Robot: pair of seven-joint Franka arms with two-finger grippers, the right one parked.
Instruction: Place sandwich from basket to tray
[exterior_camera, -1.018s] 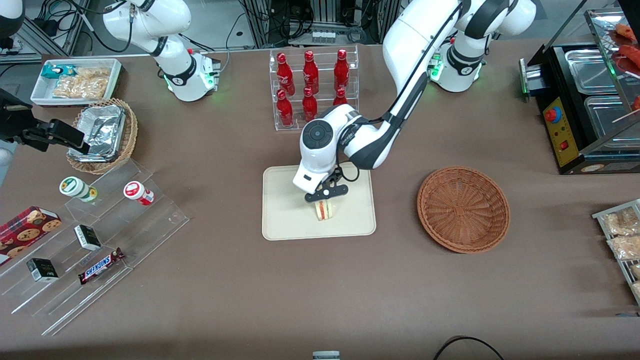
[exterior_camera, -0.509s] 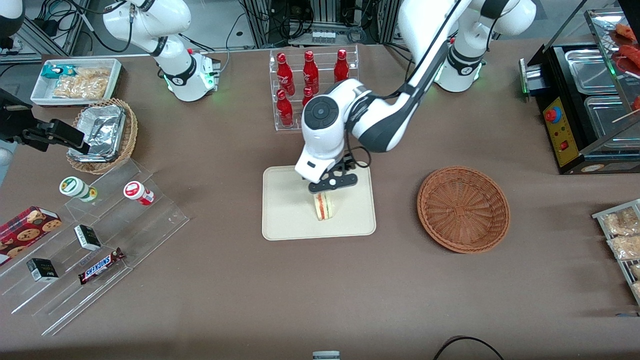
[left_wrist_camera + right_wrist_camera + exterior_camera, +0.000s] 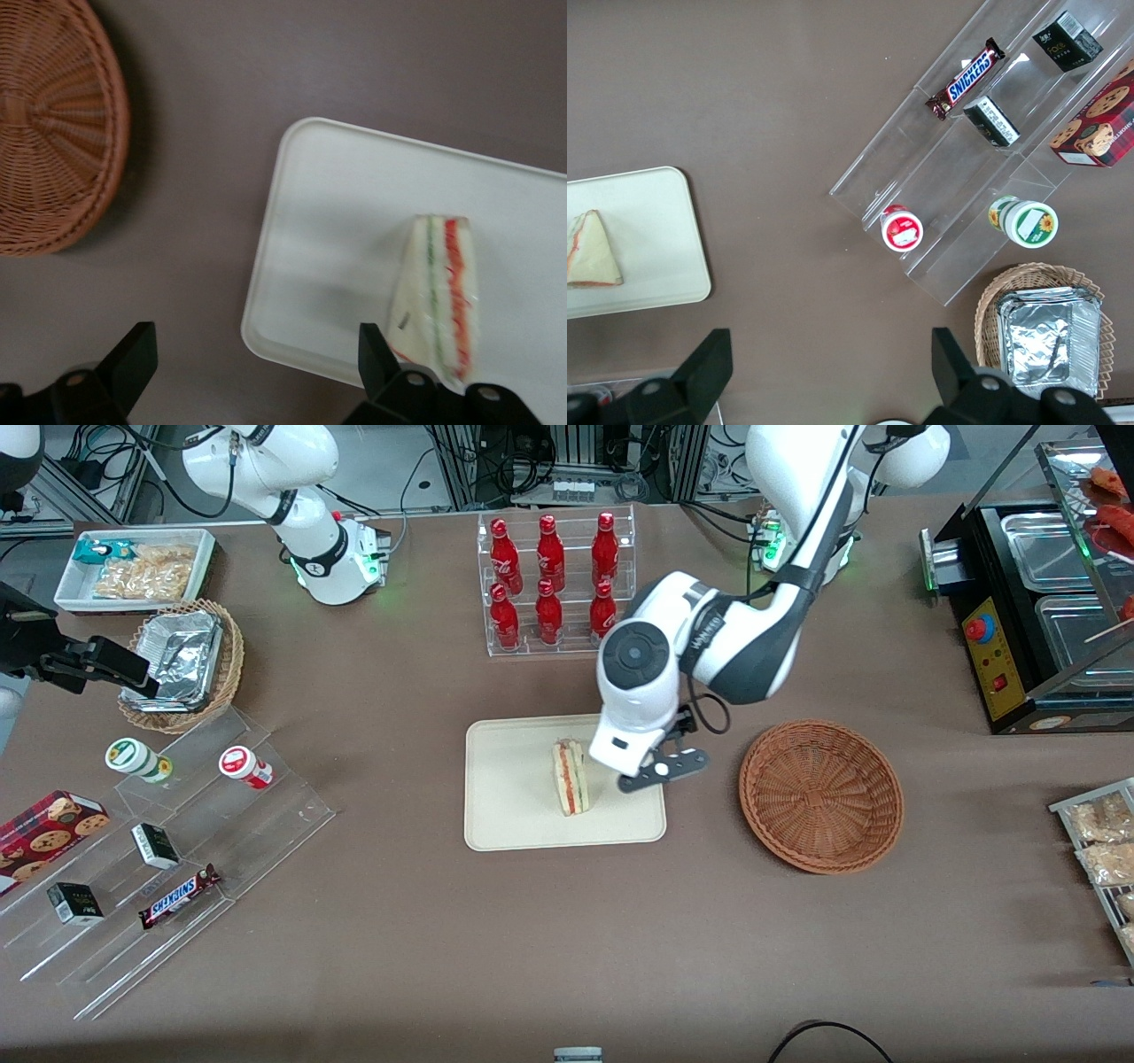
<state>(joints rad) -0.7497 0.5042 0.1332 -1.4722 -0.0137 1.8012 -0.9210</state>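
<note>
The sandwich (image 3: pixel 570 777) stands on edge on the tray (image 3: pixel 505 815), just beside the pincer (image 3: pixel 663 770), which hangs wide open and empty between it and the bare basket (image 3: pixel 821 794), so placing looks done and only the retreat seems left.

The working arm is built of glossy white rounded shells joined by dark grey-black segments. A round dark grey disc with a small central circle is set in the wrist housing, above the fingers. Small pale lettering is printed on the dark band beside that disc. A thin black cable is looped from the wrist toward the finger mount. The gripper (image 3: pixel 663 769) is black, with a pale round screw seen on its crossbar; its black wedge-shaped fingers (image 3: pixel 133 361) are spread apart. Green lights are seen at the arm's white base.
</note>
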